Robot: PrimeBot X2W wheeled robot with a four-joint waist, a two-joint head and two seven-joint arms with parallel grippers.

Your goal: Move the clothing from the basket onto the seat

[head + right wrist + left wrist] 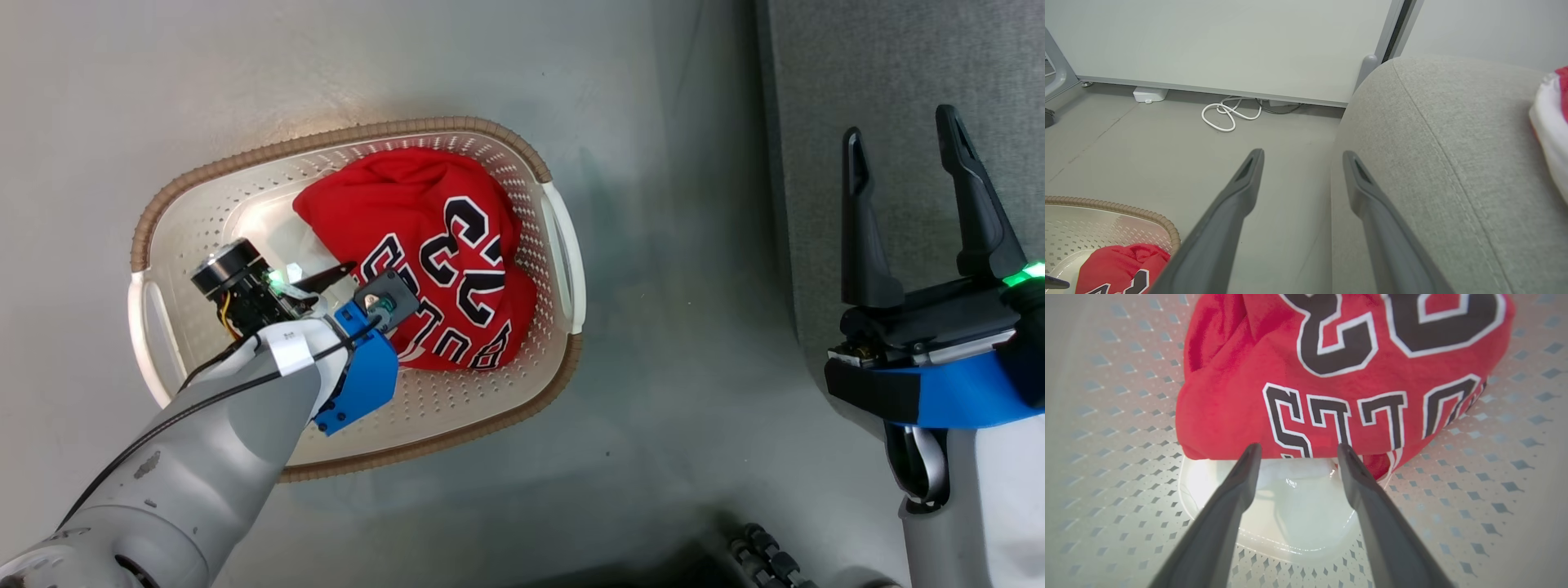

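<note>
The basket (555,245) stands on the floor, holding the red jersey (424,245) with its black "BULLS 23" lettering. My left gripper (347,273) reaches down into it. In the left wrist view that gripper (1298,449) is open, its tips just short of the jersey's (1331,375) lower edge, over the glossy label (1290,510) on the basket floor. My right gripper (898,122) is open and holds nothing, over the near edge of the grey seat (808,163). A red and white piece of clothing (1549,122) lies on the seat (1453,163) at the right wrist view's right edge.
Grey floor lies between the basket (1126,208) and the seat. A coiled white cable (1224,116) and a small white box (1150,94) lie at the foot of the far wall. A grey frame leg (1057,69) stands at far left.
</note>
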